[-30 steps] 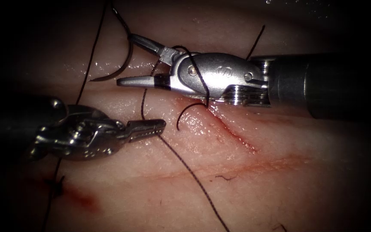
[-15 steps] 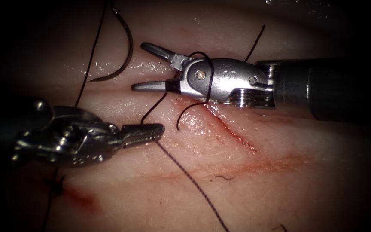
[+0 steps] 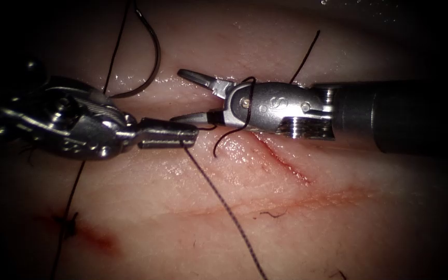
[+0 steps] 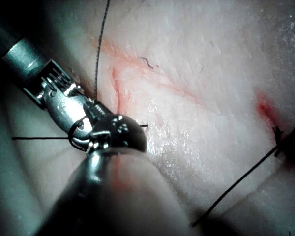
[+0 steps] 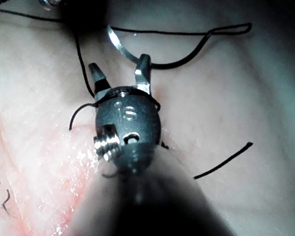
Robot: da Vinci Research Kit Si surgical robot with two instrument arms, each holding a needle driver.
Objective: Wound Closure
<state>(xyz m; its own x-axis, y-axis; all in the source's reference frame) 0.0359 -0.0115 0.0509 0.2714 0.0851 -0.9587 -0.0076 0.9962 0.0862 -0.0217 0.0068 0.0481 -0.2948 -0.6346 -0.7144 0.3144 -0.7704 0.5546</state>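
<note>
Endoscope view: thread clamped at left, needle lying free

Endoscope view showing left tool (image 3: 182,136) with jaws pressed together on the thread (image 3: 224,205), right at the tip of the lower jaw of the right tool (image 3: 190,98). Right tool's jaws standing apart, gripping nothing, with a turn of thread riding around the tool's body just behind the hinge; right wrist view (image 5: 120,73) confirming the two jaws spread and the strand wrapped over the head. Moving outward: thread running from the left tool's tip down across the tissue (image 3: 286,223), another strand passing up near the needle (image 3: 151,57). Needle lying loose on the tissue, well to the left of the cut (image 3: 281,158), out of the tissue, held by neither tool. Short thread tail curling at the cut's upper end. Red fluid (image 3: 97,239) pooling around a knot far to the left.

Handling, as a judgement: thread being light, limp and slick, likely fraying under hard clamping, best gripped flat between the jaws. Needle being stiff, thin and slippery on the wet surface; body of the curve looking the safer hold, away from the point.
</note>
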